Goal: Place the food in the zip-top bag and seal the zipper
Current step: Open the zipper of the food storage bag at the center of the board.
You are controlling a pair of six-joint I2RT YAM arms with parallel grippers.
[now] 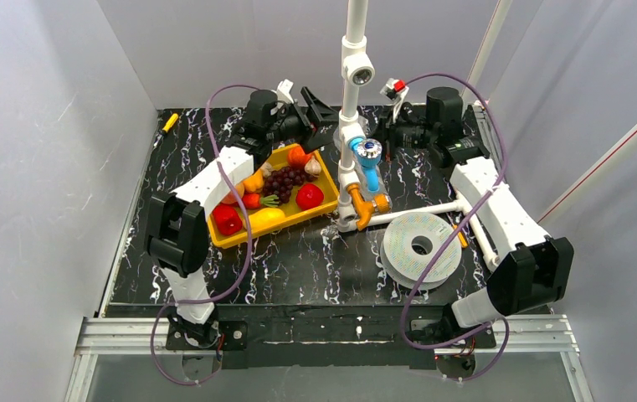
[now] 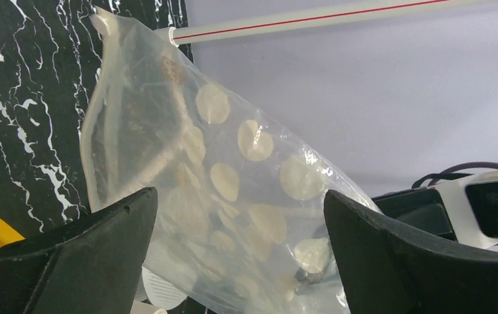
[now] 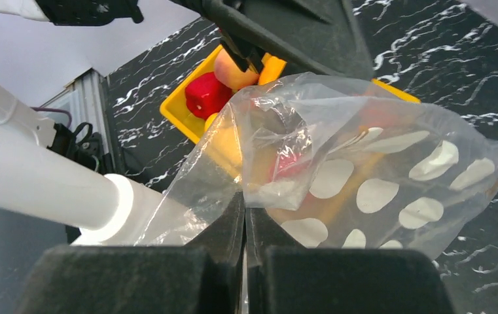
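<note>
The clear zip-top bag (image 3: 377, 163), printed with white dots, hangs in the air at the back of the table. My right gripper (image 3: 245, 196) is shut on a crumpled edge of it; in the top view this gripper (image 1: 384, 130) is right of the pole. My left gripper (image 2: 239, 196) is open, with the bag (image 2: 233, 150) between and beyond its fingers, not pinched; it (image 1: 319, 109) is over the tray's far end. The food lies in the yellow tray (image 1: 315, 214): purple grapes (image 1: 285, 178), a red pepper (image 1: 310, 196), a yellow pepper (image 1: 266, 219), a carrot (image 1: 300, 155). I cannot pick out the zipper.
A white pole with an open pipe fitting stands between the two grippers, with blue and orange fittings (image 1: 368, 167) at its foot. A round white spool disc (image 1: 421, 249) lies at right front. A yellow-handled screwdriver (image 1: 169, 122) lies at the back left.
</note>
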